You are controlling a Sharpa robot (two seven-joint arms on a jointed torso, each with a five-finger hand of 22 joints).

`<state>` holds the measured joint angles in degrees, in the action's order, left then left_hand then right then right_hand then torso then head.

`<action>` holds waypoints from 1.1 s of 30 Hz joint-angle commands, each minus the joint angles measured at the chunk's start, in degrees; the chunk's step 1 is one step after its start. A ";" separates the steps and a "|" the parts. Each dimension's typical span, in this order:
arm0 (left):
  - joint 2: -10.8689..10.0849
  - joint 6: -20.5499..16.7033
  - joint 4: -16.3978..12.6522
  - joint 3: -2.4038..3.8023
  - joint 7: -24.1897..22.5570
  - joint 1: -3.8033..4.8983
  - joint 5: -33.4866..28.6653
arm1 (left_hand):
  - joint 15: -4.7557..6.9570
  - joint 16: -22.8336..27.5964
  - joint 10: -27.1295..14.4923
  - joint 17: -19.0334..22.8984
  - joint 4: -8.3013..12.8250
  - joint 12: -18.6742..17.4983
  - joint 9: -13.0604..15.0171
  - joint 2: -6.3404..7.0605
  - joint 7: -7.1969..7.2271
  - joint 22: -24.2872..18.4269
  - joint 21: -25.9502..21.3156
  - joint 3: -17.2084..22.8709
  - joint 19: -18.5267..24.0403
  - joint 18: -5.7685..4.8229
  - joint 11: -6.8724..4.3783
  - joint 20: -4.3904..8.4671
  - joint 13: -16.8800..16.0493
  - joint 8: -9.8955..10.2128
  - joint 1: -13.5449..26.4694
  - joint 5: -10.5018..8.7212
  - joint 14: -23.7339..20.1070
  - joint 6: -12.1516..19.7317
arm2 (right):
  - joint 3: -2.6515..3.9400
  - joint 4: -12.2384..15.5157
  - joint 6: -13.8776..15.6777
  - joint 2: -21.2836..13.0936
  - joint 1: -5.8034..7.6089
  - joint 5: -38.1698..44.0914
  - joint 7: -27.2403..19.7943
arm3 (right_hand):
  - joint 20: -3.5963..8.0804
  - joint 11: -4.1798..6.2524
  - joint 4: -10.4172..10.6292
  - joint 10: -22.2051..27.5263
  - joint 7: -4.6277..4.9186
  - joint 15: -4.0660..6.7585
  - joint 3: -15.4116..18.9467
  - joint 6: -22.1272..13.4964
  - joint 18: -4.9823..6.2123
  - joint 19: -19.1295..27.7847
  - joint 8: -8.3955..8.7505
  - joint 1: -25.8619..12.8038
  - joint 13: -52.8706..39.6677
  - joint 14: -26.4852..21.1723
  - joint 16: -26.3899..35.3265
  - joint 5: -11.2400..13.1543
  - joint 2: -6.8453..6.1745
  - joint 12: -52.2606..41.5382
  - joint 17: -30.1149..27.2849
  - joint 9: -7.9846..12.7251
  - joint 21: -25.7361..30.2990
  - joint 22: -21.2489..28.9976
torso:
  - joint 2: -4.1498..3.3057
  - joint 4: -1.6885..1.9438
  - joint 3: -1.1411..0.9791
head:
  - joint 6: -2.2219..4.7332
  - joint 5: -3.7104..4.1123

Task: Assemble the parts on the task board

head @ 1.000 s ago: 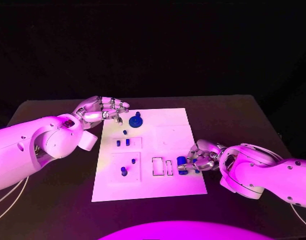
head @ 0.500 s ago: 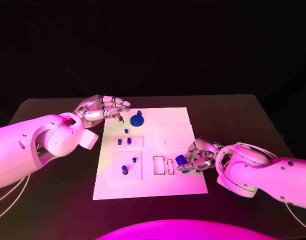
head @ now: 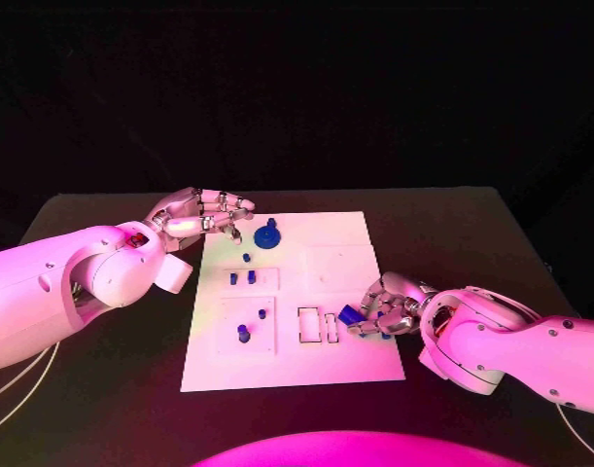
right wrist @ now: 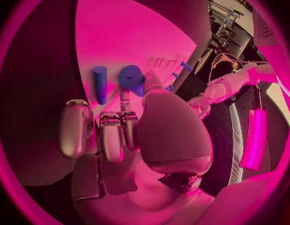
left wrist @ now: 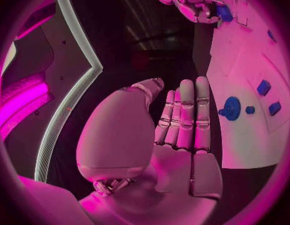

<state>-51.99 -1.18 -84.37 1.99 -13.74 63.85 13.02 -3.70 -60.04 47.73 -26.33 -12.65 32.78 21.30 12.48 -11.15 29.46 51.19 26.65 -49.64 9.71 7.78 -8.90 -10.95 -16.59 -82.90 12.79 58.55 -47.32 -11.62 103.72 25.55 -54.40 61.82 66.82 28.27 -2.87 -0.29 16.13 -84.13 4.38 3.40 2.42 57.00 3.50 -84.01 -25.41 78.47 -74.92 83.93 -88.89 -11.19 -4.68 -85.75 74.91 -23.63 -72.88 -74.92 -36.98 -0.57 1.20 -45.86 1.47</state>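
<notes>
At the task board's [head: 338, 360] near right edge, the right hand [head: 388, 309] pinches a blue part [head: 351, 314], a short cylinder whose axis direction I cannot tell. Beside the board's far left corner, the left hand [head: 198, 212] hovers empty, fingers together.

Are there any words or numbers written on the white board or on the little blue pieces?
None can be read. The task board looks plain white with only outlined slots, and the blue parts carry no visible marks. Nothing legible shows on the left hand or right hand either.
</notes>
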 commanded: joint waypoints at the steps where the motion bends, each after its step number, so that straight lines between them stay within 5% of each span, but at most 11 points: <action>1: 0.07 1.07 -0.14 0.01 -0.12 0.01 -0.63 | -0.02 0.19 -0.52 0.09 -0.18 -0.19 -0.06 -0.44 0.05 -0.05 -0.19 -0.04 -0.16 0.78 0.04 -0.43 0.08 -0.37 0.16 0.03 -0.17 0.36 | -0.01 0.90 2.86 -0.19 0.23 -5.89 -2.00 | 0.37 0.47 0.28 -2.45 -0.33 0.35 -0.28 0.84 -0.47 -1.72 -0.44 0.19 -9.58 5.51 -0.31 -0.20 0.60 -0.32 12.46 -0.47 -0.24 -10.58 | 0.04 -0.07 0.02 | 0.22 -0.06; 7: 0.13 1.20 0.05 -0.03 0.05 0.02 -0.64 | -0.02 0.19 -0.52 0.09 -0.18 -0.19 -0.06 -0.44 0.05 -0.05 -0.19 -0.04 -0.16 0.78 0.04 -0.43 0.08 -0.37 0.16 0.03 -0.17 0.36 | 0.09 2.46 3.92 -0.25 1.31 -8.77 -3.05 | 0.48 0.50 0.60 -2.55 -0.34 0.40 -0.09 1.03 -0.47 -1.73 -0.47 -1.80 -9.70 5.53 -0.32 -0.08 1.31 -0.32 12.51 -0.55 -0.18 -10.62 | 0.00 -0.05 0.03 | 0.27 -0.07; 13: 0.17 1.29 0.09 -0.06 0.04 0.02 -0.64 | -0.02 0.19 -0.52 0.09 -0.18 -0.19 -0.06 -0.44 0.05 -0.05 -0.19 -0.04 -0.16 0.78 0.04 -0.43 0.08 -0.37 0.16 0.03 -0.17 0.36 | 0.13 2.66 1.96 1.44 1.74 -10.78 -3.15 | 0.52 0.57 0.59 -2.73 -0.45 0.46 -0.22 1.17 -0.52 -1.81 -0.51 -2.71 -9.97 5.56 -0.37 -0.13 2.14 -0.47 12.68 -0.62 -0.41 -10.72 | 0.00 -0.06 0.04 | 0.22 -0.17; 33: 0.21 2.65 0.00 -0.10 -0.06 0.02 -0.28 | 0.04 0.24 -0.61 0.09 0.13 -0.13 -0.06 -0.36 0.15 -0.15 -0.35 0.03 -0.23 0.82 -0.02 -0.41 0.14 -0.50 -0.39 0.09 -0.25 0.38 | 0.16 -1.53 -3.42 8.22 1.56 -10.73 -0.05 | 0.74 0.86 0.64 -3.19 -0.76 0.71 0.01 1.76 -0.57 -1.96 -0.93 -5.57 -10.59 5.59 -0.39 -0.05 3.42 -0.81 12.77 -1.00 -0.72 -10.92 | 0.01 0.02 0.08 | -0.04 -0.82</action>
<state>-51.85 -0.22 -84.25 1.86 -13.45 63.85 12.85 -3.70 -60.04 47.52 -26.33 -12.65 32.78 21.31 12.49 -11.15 29.36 51.19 26.65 -49.86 9.71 7.57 -9.12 -10.89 -16.83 -82.90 12.79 58.55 -47.32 -11.36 102.34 24.54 -46.26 63.51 55.95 27.35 -2.45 0.31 16.63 -83.93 4.85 3.81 2.44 57.41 3.50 -84.01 -25.41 73.04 -74.91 83.93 -89.12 -11.15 -1.14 -86.25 74.95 -22.34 -73.56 -74.93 -37.01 -0.47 1.30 -45.83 0.73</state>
